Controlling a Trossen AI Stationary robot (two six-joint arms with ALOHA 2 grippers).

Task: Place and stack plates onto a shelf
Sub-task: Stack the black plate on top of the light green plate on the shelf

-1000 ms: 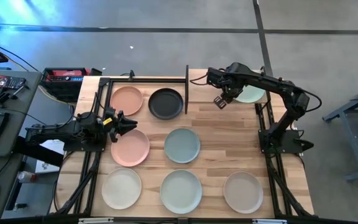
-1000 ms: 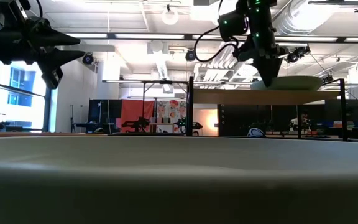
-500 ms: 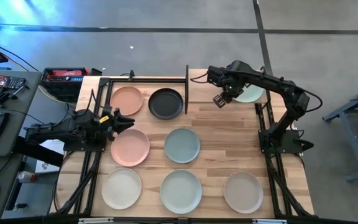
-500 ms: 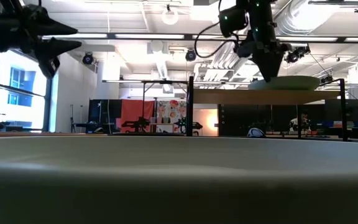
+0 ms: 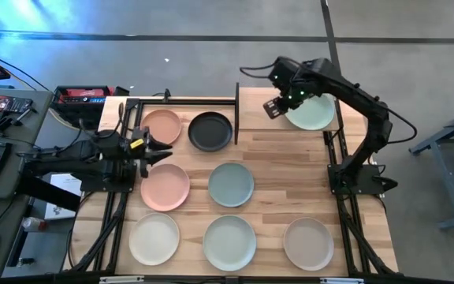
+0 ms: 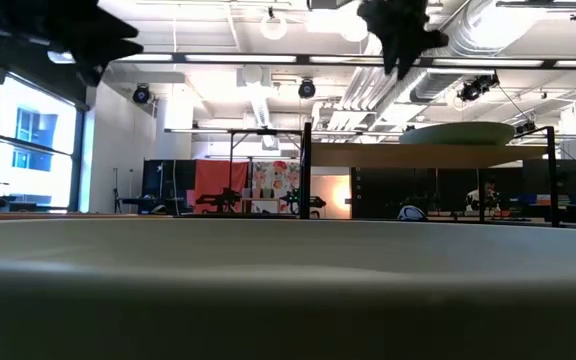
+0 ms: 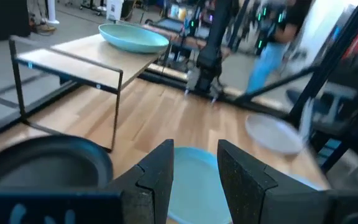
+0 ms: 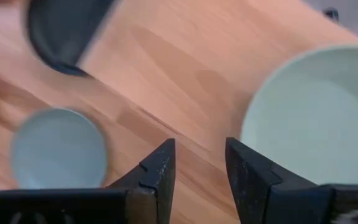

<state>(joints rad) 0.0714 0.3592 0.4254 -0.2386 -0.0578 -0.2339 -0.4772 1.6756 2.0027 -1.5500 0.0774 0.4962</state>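
One pale green plate (image 5: 311, 111) lies on the shelf (image 5: 254, 106), toward its right half; the left half of the light-wood board is bare. The right tool (image 5: 272, 107) hangs above that bare part, just left of the plate's rim and clear of it. In the right wrist view its fingers (image 8: 159, 168) stand slightly apart with nothing between them. In the low view the plate (image 6: 458, 133) rests flat on the board's top, and the right tool (image 6: 400, 40) is well above it.

The left tool (image 5: 154, 150) is at the left side of the bench (image 5: 290, 185), over the gap between the far peach plate (image 5: 161, 127) and the nearer pink plate (image 5: 165, 187). Its fingers (image 7: 158, 171) are apart and empty.

The black plate (image 5: 210, 131) lies just left of the shelf's black upright, close to it but not touching. A blue-green plate (image 5: 231, 184) sits mid-bench, with open wood to its right reaching the right edge. Along the near edge lie a cream plate (image 5: 154, 238), a pale green plate (image 5: 229, 242) and a beige plate (image 5: 308, 244), each separate from its neighbours. Bare wood runs between the shelf and the beige plate on the right side.
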